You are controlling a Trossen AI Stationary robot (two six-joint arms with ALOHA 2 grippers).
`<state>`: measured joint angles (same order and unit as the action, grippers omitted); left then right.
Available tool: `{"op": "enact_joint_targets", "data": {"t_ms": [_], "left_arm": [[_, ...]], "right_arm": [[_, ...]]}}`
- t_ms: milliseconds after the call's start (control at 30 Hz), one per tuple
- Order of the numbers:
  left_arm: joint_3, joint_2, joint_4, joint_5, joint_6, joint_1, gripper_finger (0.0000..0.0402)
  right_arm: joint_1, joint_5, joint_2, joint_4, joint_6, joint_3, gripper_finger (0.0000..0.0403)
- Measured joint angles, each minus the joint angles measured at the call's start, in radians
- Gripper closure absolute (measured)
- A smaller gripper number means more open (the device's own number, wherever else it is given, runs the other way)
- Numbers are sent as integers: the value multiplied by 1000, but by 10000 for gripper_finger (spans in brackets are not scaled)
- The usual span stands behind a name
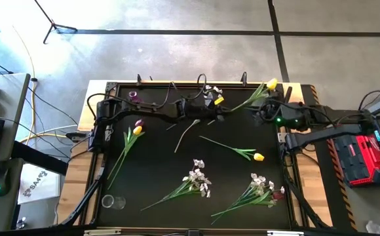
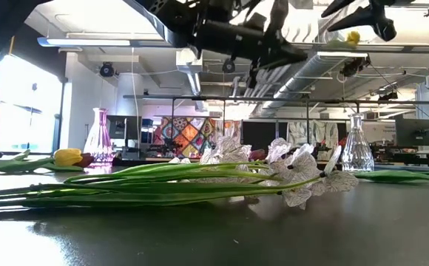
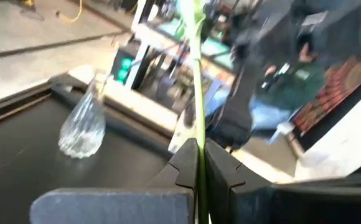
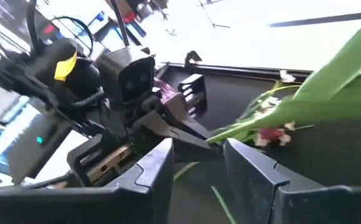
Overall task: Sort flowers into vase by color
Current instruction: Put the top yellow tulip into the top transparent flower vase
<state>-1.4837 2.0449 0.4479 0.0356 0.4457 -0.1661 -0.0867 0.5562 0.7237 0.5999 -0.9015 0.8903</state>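
Observation:
A yellow tulip (image 1: 272,84) on a long green stem (image 3: 198,74) hangs in the air over the table's far right part. My left gripper (image 1: 221,111) reaches across from the left and is shut on the stem's lower end. My right gripper (image 4: 198,162) stands open just right of it, near the tulip's leaf (image 4: 330,81), with nothing between its fingers. A clear vase (image 3: 81,127) and a purple vase (image 1: 133,95) stand along the far edge. My left gripper pinches the stem's lower end (image 3: 198,134) between its two fingers. The fingers (image 4: 187,127) lie about level, pointing toward the table's right, and the stem runs on out past their tips. The tulip is lifted clear of the table, its head (image 2: 353,37) held high.
On the table lie a yellow and a maroon tulip (image 1: 136,128) at the left, a yellow tulip (image 1: 259,157) at the right, two white sprays (image 1: 196,177) (image 1: 262,187) near the front, and a small glass (image 1: 111,202) at the near left.

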Motion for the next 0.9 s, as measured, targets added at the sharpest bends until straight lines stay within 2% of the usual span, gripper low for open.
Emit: {"op": "enact_joint_targets", "data": {"t_ms": [200, 367, 600, 900], "left_arm": [[0, 0, 28, -8, 25, 0, 401], [0, 0, 48, -27, 51, -4, 401], [0, 0, 147, -30, 68, -12, 401], [0, 0, 209, 24, 81, 8, 401]], "right_arm": [[-48, 94, -5, -122, -1, -48, 269], [-88, 105, -5, -162, -27, -49, 269], [-117, 224, -6, -28, -136, -50, 269], [-81, 214, 7, -62, -88, -50, 269]]}}
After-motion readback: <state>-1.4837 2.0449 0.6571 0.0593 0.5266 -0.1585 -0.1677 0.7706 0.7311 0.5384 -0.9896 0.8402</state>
